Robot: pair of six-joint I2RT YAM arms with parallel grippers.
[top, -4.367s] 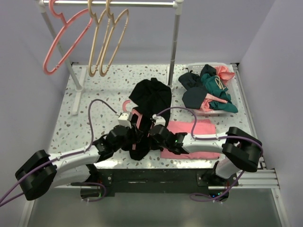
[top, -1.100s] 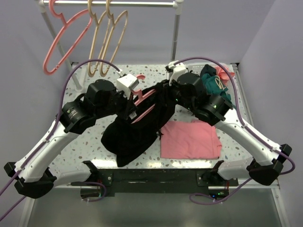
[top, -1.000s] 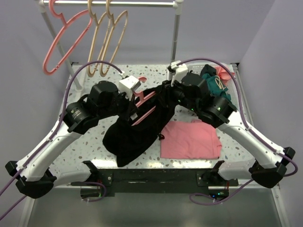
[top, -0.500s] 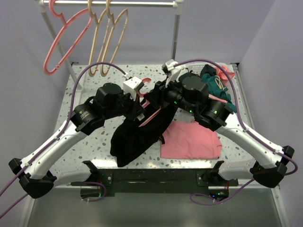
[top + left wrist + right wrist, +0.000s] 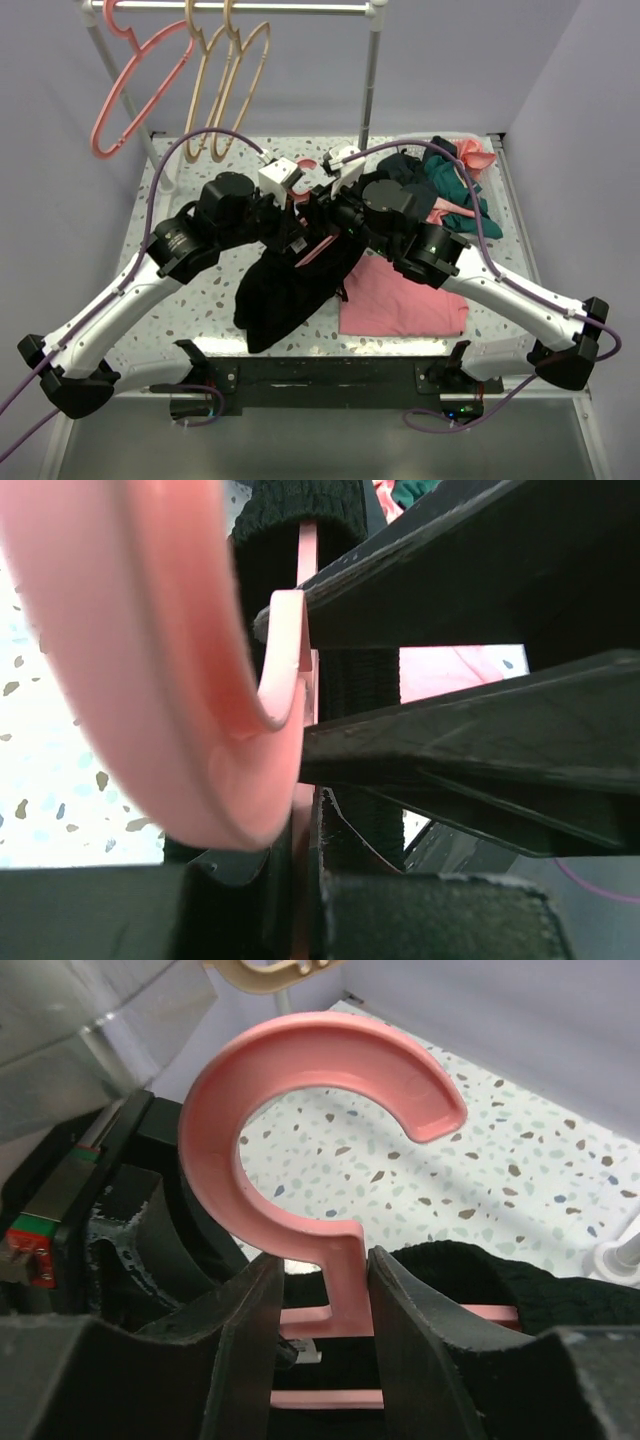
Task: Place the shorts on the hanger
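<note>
Straddling hanger (image 5: 340,1260) neck loosely: right gripper (image 5: 322,1266)

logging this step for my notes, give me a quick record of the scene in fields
shorts: black, draped over the hanger, hanging down
hanger: pink, held up between both arms
left end effector: shut on the hanger
right end effector: fingers either side of the hanger's neck, below the hook; grip unclear
pink cloth: flat on the table
rail: one pink and two tan hangers hung on it
</note>
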